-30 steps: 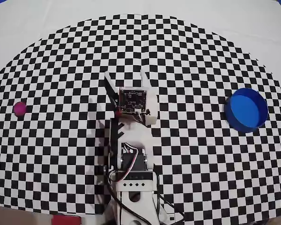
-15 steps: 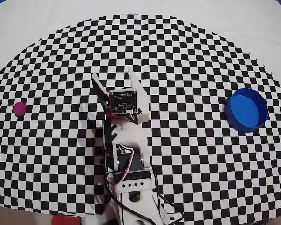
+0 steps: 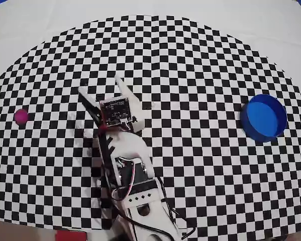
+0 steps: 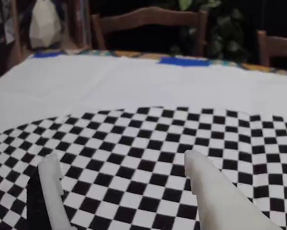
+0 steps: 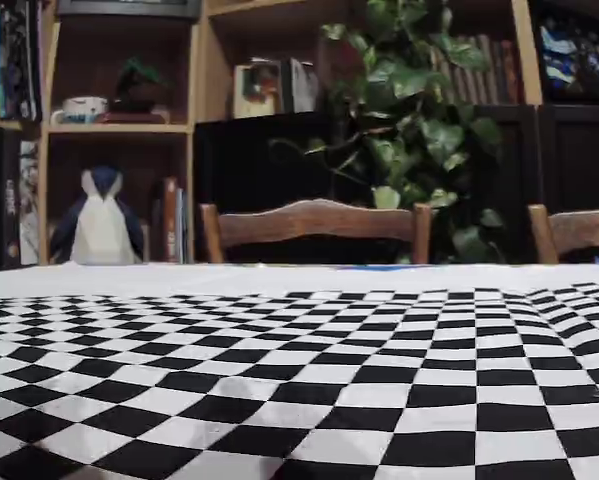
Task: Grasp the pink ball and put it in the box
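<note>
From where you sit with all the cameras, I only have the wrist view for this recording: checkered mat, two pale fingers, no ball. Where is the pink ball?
Observer: In the overhead view the pink ball lies near the mat's left edge, well left of the gripper.
Operator: And the box?
Observer: The blue box sits at the far right of the overhead view, on the opposite side of the arm from the ball.
Operator: Anything inside it?
Observer: No, its interior shows only blue.
Operator: Is the gripper holding anything?
Observer: No. Overhead, the jaws stand open over bare checkers.
</note>
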### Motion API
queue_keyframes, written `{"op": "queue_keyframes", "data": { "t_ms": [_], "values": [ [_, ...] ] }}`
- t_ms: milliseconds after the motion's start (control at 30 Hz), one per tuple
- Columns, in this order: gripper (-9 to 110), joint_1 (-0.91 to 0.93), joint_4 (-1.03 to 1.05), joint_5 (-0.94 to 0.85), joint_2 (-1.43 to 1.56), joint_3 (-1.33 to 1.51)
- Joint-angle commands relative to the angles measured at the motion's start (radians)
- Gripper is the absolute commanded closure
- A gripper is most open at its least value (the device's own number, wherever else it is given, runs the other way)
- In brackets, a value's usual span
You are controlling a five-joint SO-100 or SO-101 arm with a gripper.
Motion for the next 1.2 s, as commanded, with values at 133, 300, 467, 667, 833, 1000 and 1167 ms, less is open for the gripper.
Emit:
{"op": "queue_keyframes", "data": {
  "t_ms": [133, 300, 467, 667, 833, 1000, 1167],
  "values": [
    [72, -0.118, -0.017, -0.011, -0.008, 0.008],
    [72, -0.190, -0.018, -0.011, -0.005, 0.008],
    [72, -0.265, -0.018, -0.011, -0.008, 0.008],
    [72, -0.330, -0.018, -0.011, -0.014, 0.008],
    [72, -0.380, -0.018, -0.011, -0.015, 0.008],
    [72, -0.430, -0.018, -0.011, -0.017, 0.008],
    [72, -0.472, -0.018, -0.011, -0.021, 0.008]
  ]
}}
